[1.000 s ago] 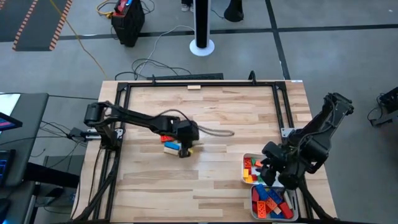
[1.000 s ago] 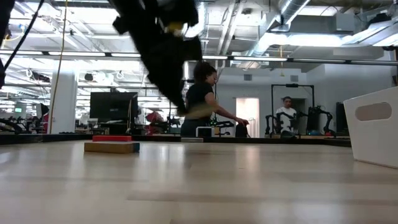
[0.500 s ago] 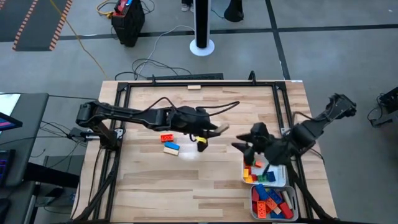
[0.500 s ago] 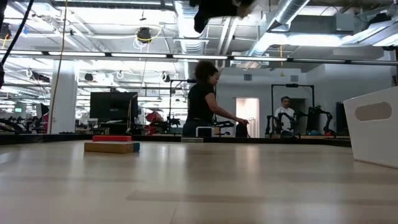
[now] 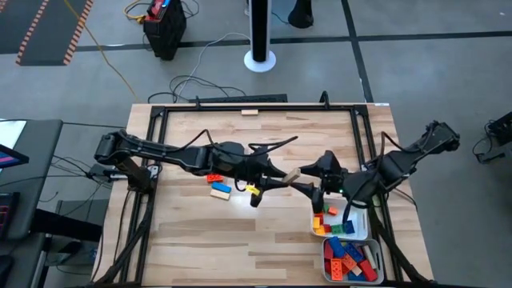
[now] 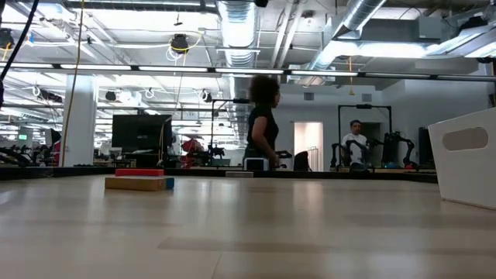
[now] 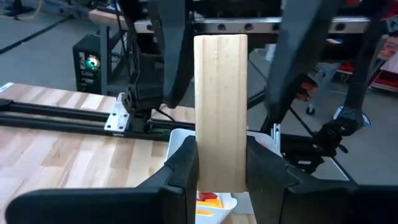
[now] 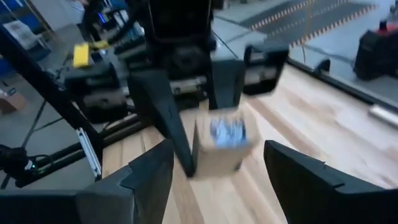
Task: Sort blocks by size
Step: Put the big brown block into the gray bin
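Observation:
A long tan wooden block hangs in the air over the table's middle, with my left gripper shut on it. In the high view the block points toward the table's right. My right gripper faces it from the right, open. Its fingers stand on either side of the block's free end without touching it. A red block, a blue one and a tan one lie flat on the table under my left arm. Two white trays at the near right hold several coloured blocks. My left gripper pinches the wooden block by its two long sides at the end nearest the wrist, between the two fingers. The fingers come level from the table's left and lie along the block. The block sticks out past them about level, clear of the table.
A small tan piece lies at the table's far edge. A black frame rail runs around the far part of the table. In the low view a white tray wall stands at the right and a person walks behind the table.
My left gripper has risen from beside the red and blue blocks, gone toward the table's right and tipped from pointing down to level, lifting the wooden block clear. My right gripper has left the trays, moved toward the table's middle and turned level to face the block.

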Robot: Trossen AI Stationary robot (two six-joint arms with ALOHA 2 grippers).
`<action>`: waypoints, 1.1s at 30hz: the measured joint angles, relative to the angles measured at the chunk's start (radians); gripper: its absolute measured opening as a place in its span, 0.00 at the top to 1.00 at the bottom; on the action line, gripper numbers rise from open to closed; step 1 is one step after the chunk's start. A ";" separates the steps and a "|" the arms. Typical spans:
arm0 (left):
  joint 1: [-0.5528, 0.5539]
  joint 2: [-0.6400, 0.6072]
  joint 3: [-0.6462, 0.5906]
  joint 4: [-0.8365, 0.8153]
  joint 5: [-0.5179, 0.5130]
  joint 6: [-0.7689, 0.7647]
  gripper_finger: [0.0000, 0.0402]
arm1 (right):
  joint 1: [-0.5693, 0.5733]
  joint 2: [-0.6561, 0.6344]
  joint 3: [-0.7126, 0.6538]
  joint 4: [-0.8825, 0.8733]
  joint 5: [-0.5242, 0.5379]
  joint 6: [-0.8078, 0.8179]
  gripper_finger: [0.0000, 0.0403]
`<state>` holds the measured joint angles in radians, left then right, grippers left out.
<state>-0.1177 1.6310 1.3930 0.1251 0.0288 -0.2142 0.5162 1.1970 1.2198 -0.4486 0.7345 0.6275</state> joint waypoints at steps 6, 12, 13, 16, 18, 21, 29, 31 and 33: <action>-0.001 0.000 0.000 0.007 0.003 0.000 0.77 | -0.040 0.012 0.000 0.135 0.000 -0.110 0.31; -0.001 0.000 -0.001 0.053 0.002 -0.038 0.77 | -0.081 0.036 0.000 0.184 -0.009 -0.132 0.32; -0.002 0.000 -0.001 0.063 0.002 -0.046 0.77 | -0.080 0.042 0.000 0.191 -0.018 -0.138 0.32; -0.004 0.000 -0.001 0.079 0.001 -0.057 0.77 | -0.090 0.055 0.000 0.223 -0.033 -0.162 0.37; -0.009 0.000 -0.001 0.077 -0.006 -0.059 0.77 | -0.092 0.059 0.000 0.229 -0.050 -0.165 0.44; -0.015 0.000 -0.001 0.076 -0.028 -0.062 0.77 | -0.098 0.061 0.000 0.232 -0.065 -0.165 0.60; -0.022 0.000 -0.001 0.064 -0.064 -0.118 0.76 | -0.099 0.065 0.000 0.229 -0.136 -0.156 0.70; -0.019 0.000 -0.001 0.033 -0.099 -0.181 0.68 | -0.099 0.064 0.000 0.221 -0.137 -0.162 0.70; -0.012 -0.001 -0.001 -0.013 -0.104 -0.219 0.56 | -0.091 0.057 -0.002 0.192 -0.135 -0.165 0.70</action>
<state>-0.1293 1.6302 1.3922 0.1121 -0.0751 -0.4328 0.4254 1.2540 1.2175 -0.2569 0.5992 0.4626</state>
